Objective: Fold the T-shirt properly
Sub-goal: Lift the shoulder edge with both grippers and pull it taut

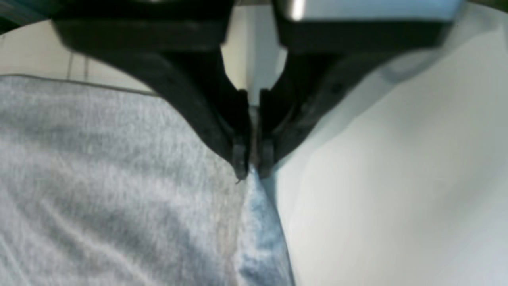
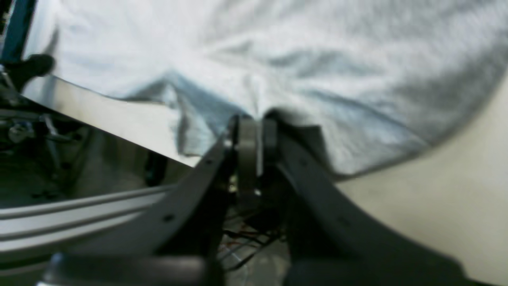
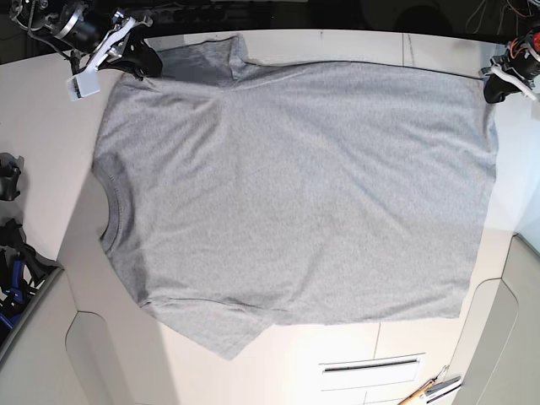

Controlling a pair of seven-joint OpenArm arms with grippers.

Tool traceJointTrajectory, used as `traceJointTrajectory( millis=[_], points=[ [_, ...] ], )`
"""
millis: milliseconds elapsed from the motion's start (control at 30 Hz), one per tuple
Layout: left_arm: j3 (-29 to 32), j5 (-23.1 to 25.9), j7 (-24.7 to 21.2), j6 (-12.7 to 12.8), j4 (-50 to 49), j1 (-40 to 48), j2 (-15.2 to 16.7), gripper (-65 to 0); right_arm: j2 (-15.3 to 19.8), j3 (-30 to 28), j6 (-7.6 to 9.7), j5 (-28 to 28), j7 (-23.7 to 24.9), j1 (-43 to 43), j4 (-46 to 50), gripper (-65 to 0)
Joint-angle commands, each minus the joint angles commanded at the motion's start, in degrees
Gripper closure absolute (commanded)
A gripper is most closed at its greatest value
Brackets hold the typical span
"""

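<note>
One T-shirt (image 3: 295,194) lies flat, collar apparently toward the base view's left.

Both arms reach to the far corners in the base view. The left hand (image 1: 252,169), at that view's right (image 3: 496,87), has its black fingers (image 1: 239,157) pressed together, pinching a thin edge of the T-shirt (image 1: 119,190). The right hand (image 2: 254,127), at the view's left (image 3: 139,59), likewise clamps its fingers (image 2: 247,139) on a bunched edge of the shirt, its wrist angled inward.
</note>
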Motion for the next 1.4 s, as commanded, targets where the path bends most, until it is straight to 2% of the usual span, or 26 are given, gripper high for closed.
traceJointTrajectory(
  millis=[300, 600, 700, 867, 1000, 1067, 1133, 1300, 1400],
  points=[
    [0.00, -3.48, 0.00, 0.00, 0.44, 0.00, -0.02, 0.0, -0.20, 0.17, 1.01, 5.22, -1.33, -3.67, 0.17, 0.0],
    [-4.00, -3.63, -0.07, 0.00, 6.82, -0.02, -0.02, 0.0, -0.17, 4.83, 1.01, 5.31, -1.03, -3.41, 9.49, 0.0],
    [-4.07, -3.37, -1.51, 0.00, 6.88, -0.59, 0.13, 0.0, -0.17, 4.81, 1.27, 4.50, -0.83, -1.09, 10.67, 0.0],
    [-3.54, 2.64, -6.08, 0.00, 6.40, -3.32, 0.20, 0.0, -0.17, 4.59, 1.22, 0.85, -0.59, 5.75, 8.66, 0.0],
    [1.07, 6.75, -6.10, 0.00, 4.04, -10.01, 0.15, 0.0, -0.15, 4.59, 1.22, 0.81, -0.57, 12.39, 2.56, 0.0],
    [2.99, 9.86, -7.19, 1.76, 1.49, -14.12, 0.15, 0.0, -0.15, 4.59, 1.22, 0.79, -0.68, 16.37, -1.86, 0.0],
    [4.22, 12.46, -9.09, 1.87, -1.57, -17.33, 0.13, 0.0, -0.15, 4.59, 1.22, 0.83, -0.66, 19.56, -5.73, 0.0],
    [7.23, 13.18, -9.97, 1.87, -8.02, -24.30, 0.15, 0.0, -0.15, 4.59, 1.25, 0.74, -0.66, 27.06, -10.80, 0.0],
    [7.43, 15.93, -11.52, 1.87, -9.62, -27.02, 0.13, 0.0, -0.15, 4.59, 1.22, -1.20, -0.61, 30.29, -12.44, 0.0]
  ],
)
